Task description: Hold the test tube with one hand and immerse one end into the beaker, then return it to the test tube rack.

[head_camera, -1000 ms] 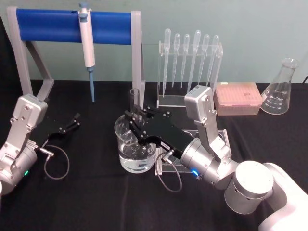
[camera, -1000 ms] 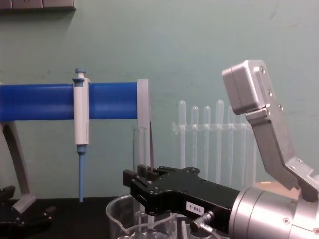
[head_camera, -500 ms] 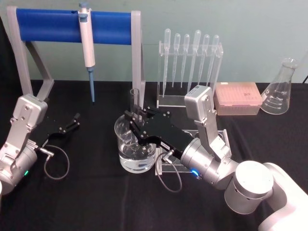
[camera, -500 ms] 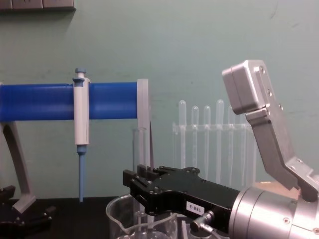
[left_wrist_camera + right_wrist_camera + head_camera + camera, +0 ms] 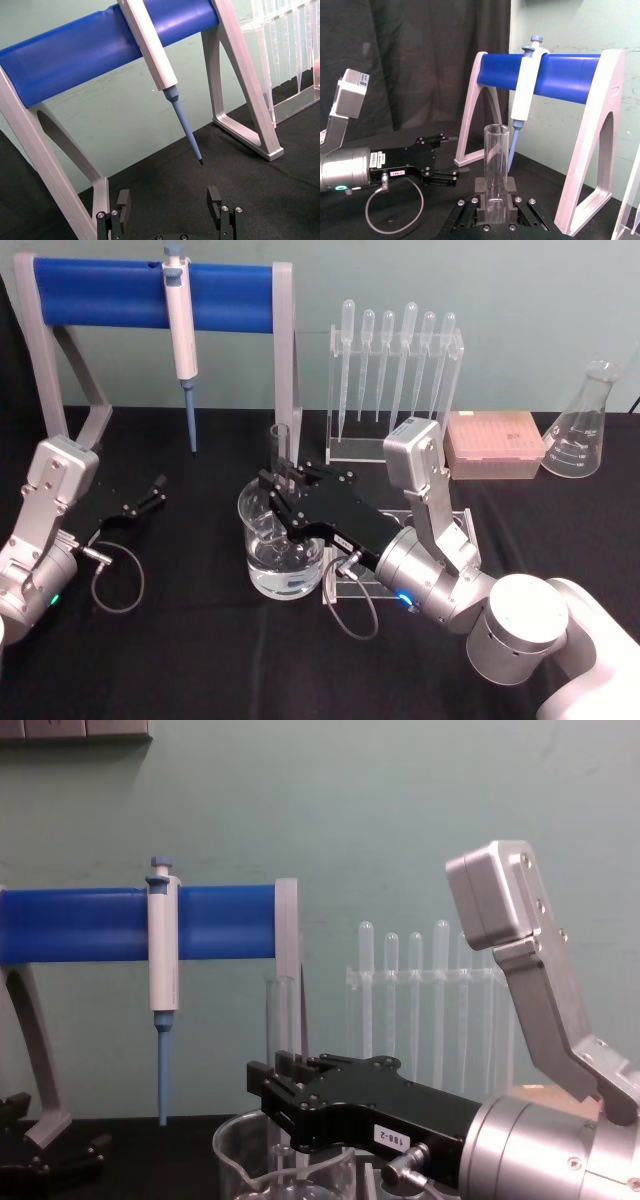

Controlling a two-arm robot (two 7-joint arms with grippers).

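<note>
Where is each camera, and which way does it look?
Head view: up high, looking down at the table; both arms show, the right gripper holding the test tube in the beaker.
Chest view: down low, looking forward; the right gripper shows big.
Left wrist view: on the left arm, facing the pipette; the open left gripper shows.
Right wrist view: on the right arm, facing the test tube, left gripper beyond.
Shared: head and chest both see the test tube in the beaker.
</note>
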